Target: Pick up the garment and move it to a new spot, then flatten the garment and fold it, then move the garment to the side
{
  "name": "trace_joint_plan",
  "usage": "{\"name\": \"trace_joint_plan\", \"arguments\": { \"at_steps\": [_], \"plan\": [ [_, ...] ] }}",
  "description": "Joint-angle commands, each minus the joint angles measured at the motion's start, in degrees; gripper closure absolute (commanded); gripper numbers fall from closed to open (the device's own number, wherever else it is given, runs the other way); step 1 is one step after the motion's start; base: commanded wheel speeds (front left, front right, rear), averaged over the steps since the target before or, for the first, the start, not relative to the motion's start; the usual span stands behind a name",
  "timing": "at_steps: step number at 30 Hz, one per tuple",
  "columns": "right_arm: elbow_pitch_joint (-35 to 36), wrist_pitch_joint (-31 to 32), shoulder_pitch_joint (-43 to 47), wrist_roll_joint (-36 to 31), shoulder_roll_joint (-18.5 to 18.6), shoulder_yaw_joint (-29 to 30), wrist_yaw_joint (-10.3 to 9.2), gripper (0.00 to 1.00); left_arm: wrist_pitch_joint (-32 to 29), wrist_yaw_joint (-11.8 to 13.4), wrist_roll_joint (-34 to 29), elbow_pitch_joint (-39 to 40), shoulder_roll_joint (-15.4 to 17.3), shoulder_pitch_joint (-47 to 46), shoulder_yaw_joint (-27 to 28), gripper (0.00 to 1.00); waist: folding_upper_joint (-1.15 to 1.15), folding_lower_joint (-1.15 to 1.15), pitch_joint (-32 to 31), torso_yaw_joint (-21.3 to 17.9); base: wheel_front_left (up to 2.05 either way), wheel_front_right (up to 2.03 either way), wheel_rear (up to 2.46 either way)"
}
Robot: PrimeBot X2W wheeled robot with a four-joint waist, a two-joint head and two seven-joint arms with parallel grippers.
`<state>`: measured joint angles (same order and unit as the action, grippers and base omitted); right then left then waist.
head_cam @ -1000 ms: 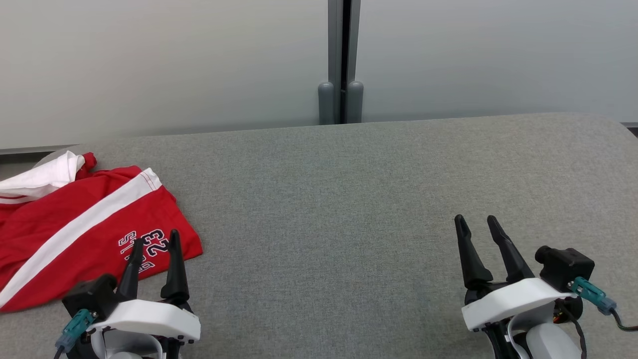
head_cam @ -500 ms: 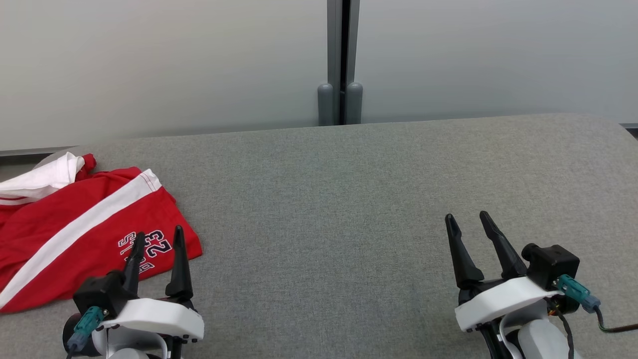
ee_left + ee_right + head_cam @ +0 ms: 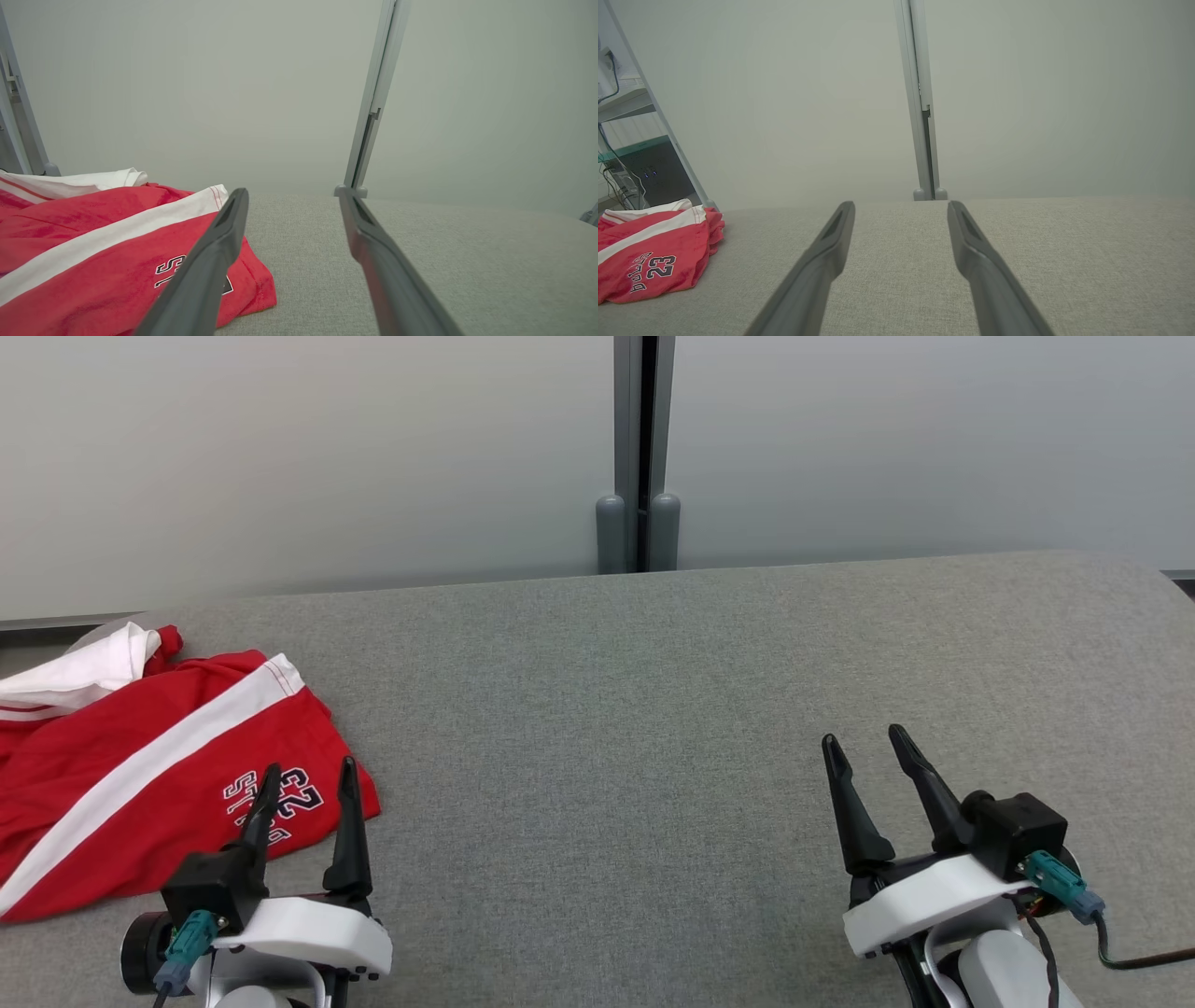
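Note:
The garment (image 3: 140, 765) is a red piece with a white stripe and dark lettering, crumpled at the far left of the grey padded table (image 3: 653, 709). It also lies at the lower left in the left wrist view (image 3: 93, 261) and at the left edge in the right wrist view (image 3: 649, 261). My left gripper (image 3: 311, 775) stands open just in front of its near right corner, one finger over the lettering, holding nothing. Well apart, at the lower right, my right gripper (image 3: 864, 742) is open above bare fabric.
A pale partition wall (image 3: 327, 457) with a grey vertical post (image 3: 639, 448) runs along the table's far edge. The garment's left part hangs past the table's left end. A dark cabinet with cables (image 3: 640, 177) stands beyond the left end.
The left gripper has shifted a little right and forward. The right gripper has moved slightly left. The garment lies as before.

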<state>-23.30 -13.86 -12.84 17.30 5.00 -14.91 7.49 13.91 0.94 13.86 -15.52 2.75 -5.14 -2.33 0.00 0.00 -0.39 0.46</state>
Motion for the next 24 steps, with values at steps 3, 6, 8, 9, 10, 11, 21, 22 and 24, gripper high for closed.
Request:
{"name": "trace_joint_plan", "arguments": {
  "at_steps": [3,6,8,9,10,11,21,22,24],
  "plan": [
    [-0.2,-0.7,-0.6,-1.5,0.3,-0.4,0.0,0.0,0.6,0.4,-1.6,-0.2,0.2,-1.2,-0.2,0.0,0.0,0.0,0.0,0.0,0.0,0.0,0.0],
    [-0.5,-1.1,-0.9,-2.4,0.3,-0.7,0.0,0.0,1.0,0.6,-2.6,-0.5,0.2,-1.4,-0.3,0.0,0.0,0.0,-0.1,0.0,0.0,0.0,0.0],
    [-0.6,-1.2,-1.0,-3.0,0.3,-0.9,0.0,0.0,1.1,0.6,-3.3,-0.5,0.2,-1.5,-0.4,0.0,0.0,0.0,-0.1,0.1,0.0,0.0,0.0],
    [-0.7,-1.3,-1.0,-3.3,0.3,-1.0,0.0,0.0,1.2,0.7,-3.6,-0.6,0.2,-1.5,-0.5,0.0,0.0,0.0,-0.1,0.1,0.0,0.0,0.0],
    [-0.7,-1.5,-1.1,-3.6,0.3,-1.0,0.0,0.0,1.3,0.7,-3.9,-0.6,0.2,-1.4,-0.5,0.0,0.0,0.0,-0.1,0.0,0.0,0.0,0.0],
    [-0.7,-1.5,-1.1,-3.7,0.3,-0.9,0.0,0.0,1.4,0.6,-4.2,-0.6,0.2,-1.3,-0.5,0.0,0.0,0.0,-0.1,0.0,0.0,0.0,0.0],
    [-0.7,-1.4,-0.7,-2.7,-0.1,-0.1,0.0,0.0,1.3,0.5,-3.2,-0.8,0.2,-1.3,-0.4,0.0,0.0,0.0,0.1,0.0,0.0,0.0,0.0],
    [-0.7,-1.4,-0.8,-2.7,-0.1,-0.1,0.0,0.0,1.3,0.5,-3.4,-0.9,0.2,-1.3,-0.5,0.0,0.0,0.0,0.1,0.0,0.0,0.0,0.0],
    [-0.8,-1.4,-0.8,-2.7,-0.1,-0.1,0.0,0.0,1.3,0.5,-3.5,-1.0,0.2,-1.3,-0.6,0.0,0.0,0.0,0.1,-0.1,0.0,0.0,0.0]
  ]
}}
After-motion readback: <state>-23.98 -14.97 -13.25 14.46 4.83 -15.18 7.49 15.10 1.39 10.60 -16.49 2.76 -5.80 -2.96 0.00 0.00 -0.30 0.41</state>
